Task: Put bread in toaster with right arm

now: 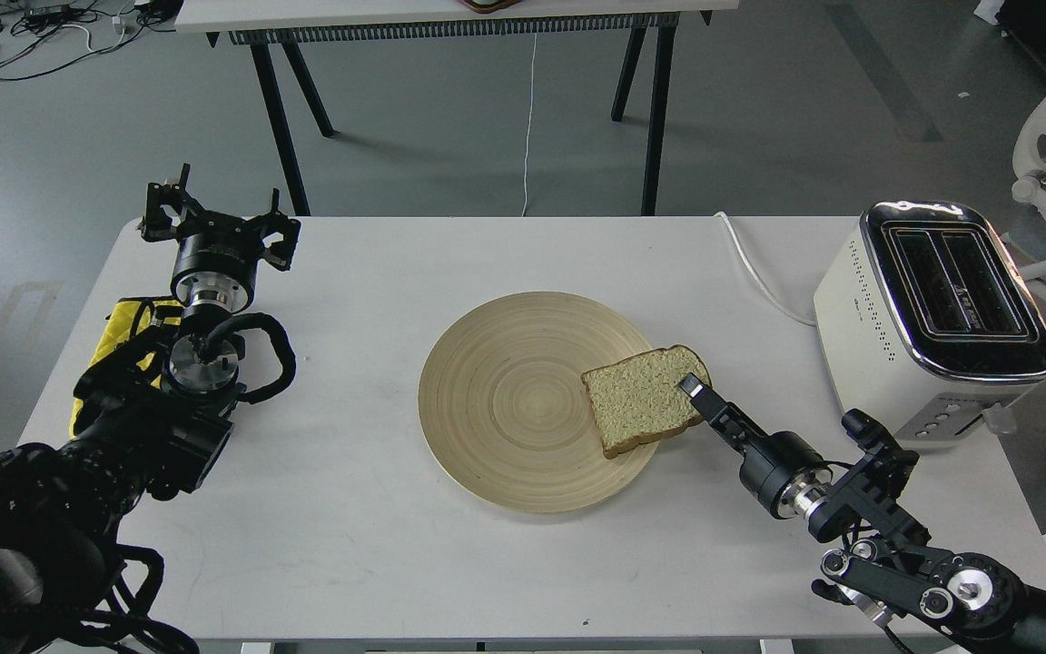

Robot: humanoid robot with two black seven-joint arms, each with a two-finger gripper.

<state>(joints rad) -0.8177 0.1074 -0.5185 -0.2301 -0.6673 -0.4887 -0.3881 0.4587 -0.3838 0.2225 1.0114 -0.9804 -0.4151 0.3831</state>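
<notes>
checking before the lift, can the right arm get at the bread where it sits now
Probably yes: the right gripper is already at the right edge of the bread, which hangs over the wooden plate rim, with nothing between them. Whether it is gripping is unclear.

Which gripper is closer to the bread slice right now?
The right. The right gripper is at the bread slice's right edge, one finger lying over its top surface. The left gripper is far off, open above the table's back-left corner.
</notes>
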